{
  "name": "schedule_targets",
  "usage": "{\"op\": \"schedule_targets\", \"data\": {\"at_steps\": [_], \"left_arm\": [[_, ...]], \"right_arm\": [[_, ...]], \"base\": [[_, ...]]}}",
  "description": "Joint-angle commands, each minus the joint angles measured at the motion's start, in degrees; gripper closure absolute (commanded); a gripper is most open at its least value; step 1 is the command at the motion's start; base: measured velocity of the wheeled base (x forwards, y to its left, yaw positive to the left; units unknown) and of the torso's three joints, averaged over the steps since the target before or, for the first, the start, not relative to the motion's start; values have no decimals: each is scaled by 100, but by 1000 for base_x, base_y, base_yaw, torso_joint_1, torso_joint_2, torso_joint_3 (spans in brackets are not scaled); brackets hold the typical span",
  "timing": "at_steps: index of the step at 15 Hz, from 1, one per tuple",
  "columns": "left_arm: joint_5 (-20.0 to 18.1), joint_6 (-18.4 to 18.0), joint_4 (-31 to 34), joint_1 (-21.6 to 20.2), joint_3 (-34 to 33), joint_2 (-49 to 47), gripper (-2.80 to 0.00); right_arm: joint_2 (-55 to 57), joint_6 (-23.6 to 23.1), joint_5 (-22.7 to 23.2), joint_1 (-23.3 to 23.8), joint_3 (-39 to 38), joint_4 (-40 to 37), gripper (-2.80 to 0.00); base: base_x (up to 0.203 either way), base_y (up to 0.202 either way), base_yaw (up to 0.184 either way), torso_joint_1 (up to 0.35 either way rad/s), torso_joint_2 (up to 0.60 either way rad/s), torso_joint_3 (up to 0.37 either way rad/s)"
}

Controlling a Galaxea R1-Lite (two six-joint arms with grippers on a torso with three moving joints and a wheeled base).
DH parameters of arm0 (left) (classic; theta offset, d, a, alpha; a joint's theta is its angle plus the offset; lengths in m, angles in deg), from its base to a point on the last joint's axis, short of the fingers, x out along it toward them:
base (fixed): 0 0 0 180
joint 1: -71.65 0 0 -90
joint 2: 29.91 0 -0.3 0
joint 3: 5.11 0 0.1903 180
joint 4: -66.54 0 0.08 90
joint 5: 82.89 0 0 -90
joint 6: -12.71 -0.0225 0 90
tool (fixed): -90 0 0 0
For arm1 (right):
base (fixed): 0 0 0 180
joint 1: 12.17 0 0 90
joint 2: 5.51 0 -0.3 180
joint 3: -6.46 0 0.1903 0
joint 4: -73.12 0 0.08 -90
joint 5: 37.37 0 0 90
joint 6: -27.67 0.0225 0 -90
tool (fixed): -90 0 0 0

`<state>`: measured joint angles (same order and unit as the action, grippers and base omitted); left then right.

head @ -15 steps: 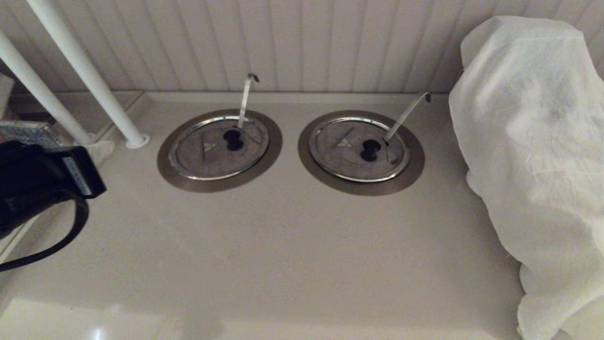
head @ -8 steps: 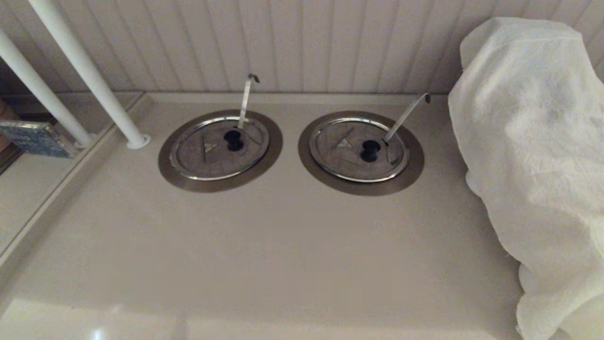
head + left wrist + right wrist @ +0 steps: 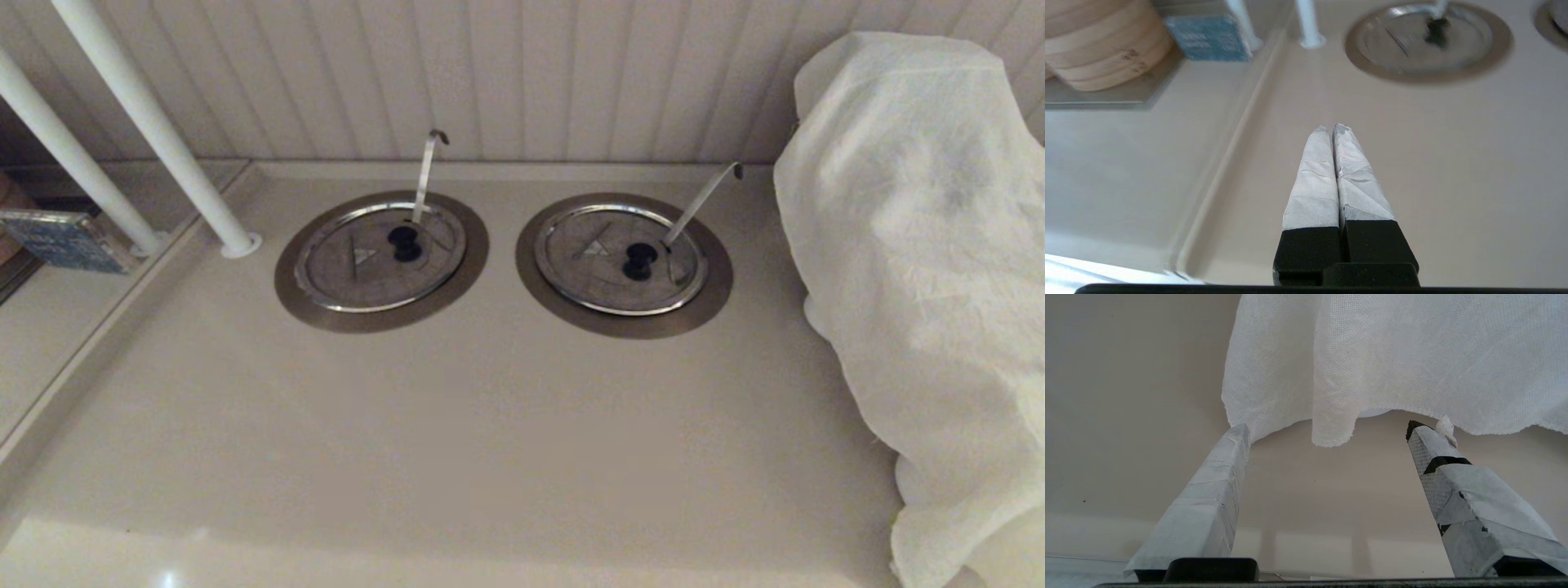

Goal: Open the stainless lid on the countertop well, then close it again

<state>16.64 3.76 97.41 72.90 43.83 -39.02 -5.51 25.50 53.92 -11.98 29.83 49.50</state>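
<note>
Head view shows the round flat stainless lid (image 3: 380, 257) with its black centre knob (image 3: 404, 242) lying shut in the bronze-grey ringed countertop well (image 3: 304, 300) on the beige worktop (image 3: 490, 441) — a near-upright hooked ladle handle (image 3: 426, 171) rises through its notch. Just beside it sits the twin lid (image 3: 620, 258), its handle leaning far sideways. A white cloth (image 3: 922, 269) drapes the right side. The left hand (image 3: 1331, 130) hangs closed and empty above the worktop, well apart from the lid; the right hand (image 3: 1327, 430) is open near the cloth's hem.
</note>
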Motion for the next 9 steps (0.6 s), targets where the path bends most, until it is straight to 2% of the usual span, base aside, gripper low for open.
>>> {"op": "schedule_targets", "data": {"at_steps": [1,3,4,5,6,7,9], "left_arm": [[-206,-75,-58,-62,-901,890,0],[-246,-156,-311,-75,-1855,910,0],[-513,-164,-520,-78,-2219,912,0],[-1021,83,-659,-82,-2466,913,0],[-1112,536,-729,-82,-2577,912,0],[-1058,841,-758,-82,-2568,912,0],[-997,825,-767,-82,-2566,912,0]], "right_arm": [[-9,-3,9,-1,-9,-2,-280],[-9,-3,3,-1,-9,-2,-280],[-9,-3,3,-1,-9,-2,-280],[-9,-3,8,-1,-9,-2,-280],[-9,-3,3,-1,-9,-2,-280],[-9,-3,3,-1,-9,-2,-280],[-9,-3,3,-1,-9,-2,-280]], "base": [[0,0,0,0,0,0],[0,0,0,0,0,0],[0,0,0,0,0,0],[0,0,0,0,0,0],[0,0,0,0,0,0],[0,0,0,0,0,0],[0,0,0,0,0,0]]}}
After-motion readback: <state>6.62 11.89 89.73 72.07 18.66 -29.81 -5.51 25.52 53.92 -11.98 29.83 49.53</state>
